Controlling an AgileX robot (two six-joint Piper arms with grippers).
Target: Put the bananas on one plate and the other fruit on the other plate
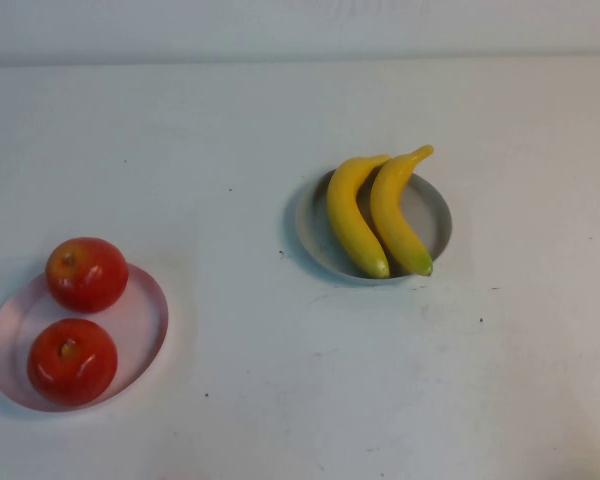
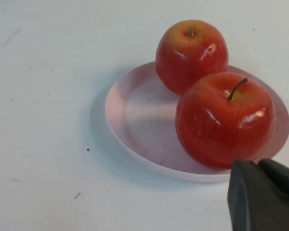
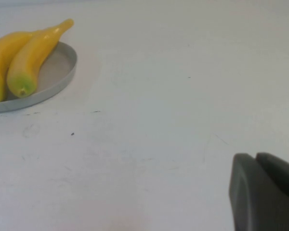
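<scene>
Sorting looking done | bananas (image 1: 378, 213) lying on grey plate (image 1: 439, 215), mid-table | apples (image 1: 78, 318) sitting on pink plate (image 1: 145, 322), near-left corner | my left gripper (image 2: 265, 195) hovering beside the apples, my right gripper (image 3: 265, 192) over bare table (image 1: 280, 380); both are shut and empty

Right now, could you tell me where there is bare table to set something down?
Bare table lies between the pink plate and grey plate, and behind both. Both are crowded: apples fill one, bananas the other. The left gripper hangs beside the pink plate; the right gripper over bare table.
</scene>
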